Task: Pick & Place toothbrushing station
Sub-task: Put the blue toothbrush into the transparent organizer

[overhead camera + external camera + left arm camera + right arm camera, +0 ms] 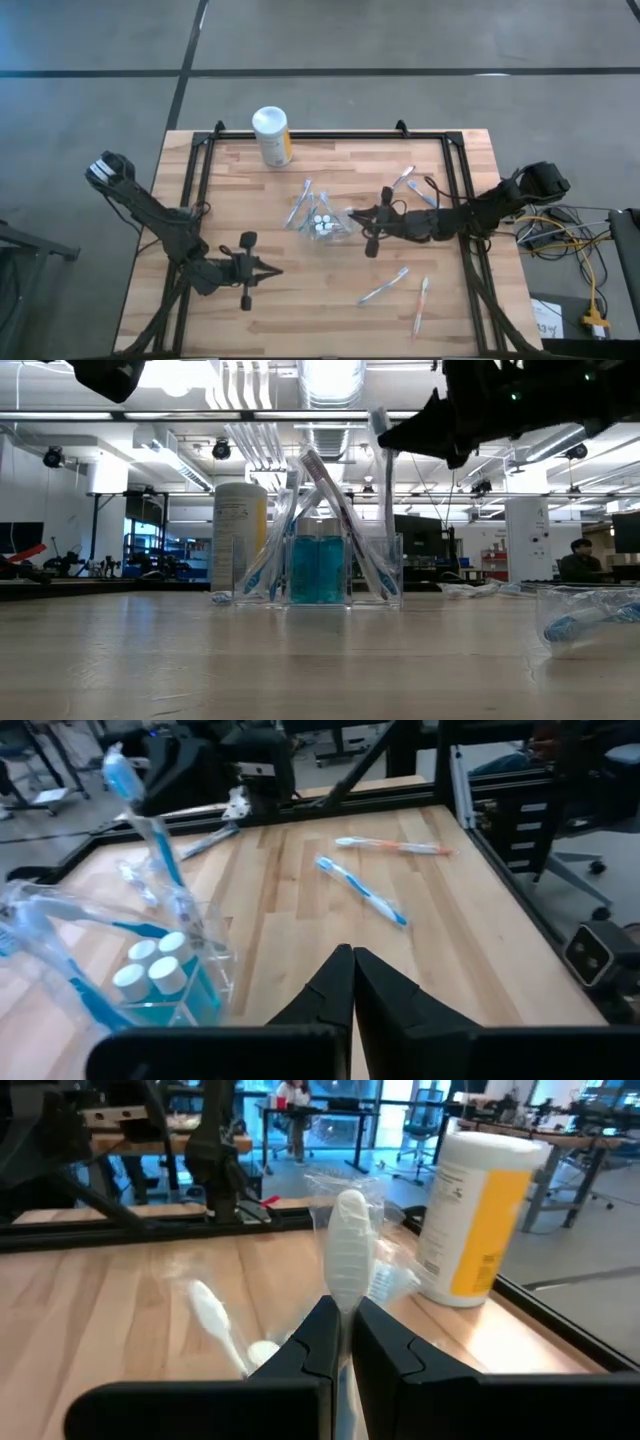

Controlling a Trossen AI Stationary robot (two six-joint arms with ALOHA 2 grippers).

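Note:
A clear plastic cup (322,224) stands mid-table and holds small teal tubes with white caps (152,972) and several white and light-blue toothbrushes (268,560) leaning on its rim. My right gripper (352,214) is at the cup's right side, shut on one white toothbrush (386,510) that stands in the cup. My left gripper (278,269) is shut and empty, high over the table, near and left of the cup; it also shows in the left wrist view (352,970). My right gripper pinches the white toothbrush between its two fingers just below the brush's upper end (349,1285), which sticks up past them. The fingers come level from the table's right and lie across the brush. The brush stands nearly upright, its lower end (387,585) in the cup.
A white canister with a yellow label (272,135) stands at the far edge. Two loose toothbrushes (383,290) (420,305) lie near the front right, and two more (410,188) lie by the right arm. A black frame (200,160) runs along the table's edges.

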